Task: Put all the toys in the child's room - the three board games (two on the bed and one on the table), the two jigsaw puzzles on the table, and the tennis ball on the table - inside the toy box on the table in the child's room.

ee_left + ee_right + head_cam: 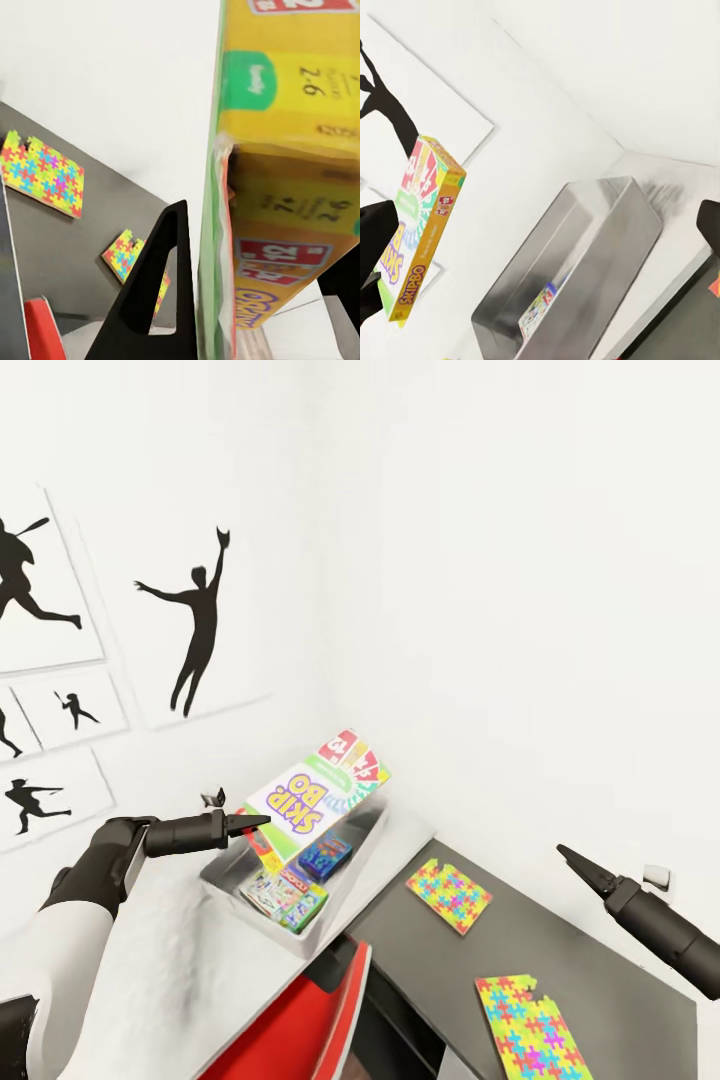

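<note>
White-walled corner; table (pixel 180 950) bears toy box (pixel 225 880), two puzzles (pixel 449 895)

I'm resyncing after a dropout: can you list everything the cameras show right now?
Large Skip-Bo board game box with green-yellow edges: one, held tilted above the tray by the left claw.
Shallow light grey toy tray: one, on the white desk top.
Smaller printed game boxes: two, one mostly blue, one green-edged, both inside the tray.
Bright multicoloured jigsaw panels: two, near one and far one, on the dark grey cabinet section.
Red chair: one, by the desk.
Black baseball-player silhouette pictures: several, on the white wall.
Left claw: shut on the Skip-Bo box.
Right claw: empty, raised above the cabinet section.
</note>
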Robot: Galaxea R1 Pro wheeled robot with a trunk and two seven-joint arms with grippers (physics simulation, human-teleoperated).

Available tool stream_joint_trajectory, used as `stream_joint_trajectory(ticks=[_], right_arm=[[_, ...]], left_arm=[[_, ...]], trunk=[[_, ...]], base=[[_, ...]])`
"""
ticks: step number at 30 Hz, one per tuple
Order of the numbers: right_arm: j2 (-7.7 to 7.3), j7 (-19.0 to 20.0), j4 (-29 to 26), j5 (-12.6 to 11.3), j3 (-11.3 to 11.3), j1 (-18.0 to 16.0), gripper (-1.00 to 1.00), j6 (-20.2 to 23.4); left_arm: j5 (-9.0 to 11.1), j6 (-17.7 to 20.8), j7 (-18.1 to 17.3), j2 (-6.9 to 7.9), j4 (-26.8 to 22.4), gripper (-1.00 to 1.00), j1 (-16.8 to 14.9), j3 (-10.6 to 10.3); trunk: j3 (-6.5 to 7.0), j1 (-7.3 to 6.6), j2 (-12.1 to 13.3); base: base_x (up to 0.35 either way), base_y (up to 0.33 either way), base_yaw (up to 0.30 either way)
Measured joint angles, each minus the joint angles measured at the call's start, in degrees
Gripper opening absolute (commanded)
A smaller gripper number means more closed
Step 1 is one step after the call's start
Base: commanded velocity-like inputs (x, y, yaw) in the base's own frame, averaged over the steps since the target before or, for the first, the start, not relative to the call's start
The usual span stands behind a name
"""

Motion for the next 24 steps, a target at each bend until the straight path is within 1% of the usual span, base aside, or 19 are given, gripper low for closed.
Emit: stream_joint_trajectory(ticks=[4, 7, 13, 20, 24], right_arm=[[0.00, -0.01, 0.00, 0.01, 0.01, 0.00, 1.00, 0.01], [0.00, -0.01, 0.00, 0.01, 0.01, 0.00, 1.00, 0.01], [0.00, -0.01, -0.01, 0.00, 0.01, 0.01, 1.00, 0.01], [0.00, -0.01, 0.00, 0.01, 0.01, 0.00, 1.00, -0.04], [0.06, -0.01, 0.03, 0.00, 0.01, 0.00, 1.00, -0.05]], left_arm=[[0.00, 0.00, 0.00, 0.00, 0.00, -1.00, 0.00, -0.03], [0.00, 0.00, 0.00, 0.00, 0.00, -1.00, 0.00, -0.07], [0.01, -0.01, 0.00, 0.01, 0.01, -1.00, -0.01, -0.14], [0.00, 0.00, 0.00, 0.05, 0.00, -1.00, -0.01, -0.15], [0.03, -0.01, 0.00, 0.03, -0.01, -1.00, 0.00, -0.15]], trunk=[[0.01, 0.01, 0.01], [0.02, 0.02, 0.01], [0.32, 0.02, 0.01], [0.41, 0.02, 0.01], [0.41, 0.01, 0.00]], base=[[0.137, 0.008, -0.006], [0.026, 0.001, -0.007], [0.009, 0.023, -0.095], [0.017, 0.037, -0.015], [0.119, 0.028, -0.001]])
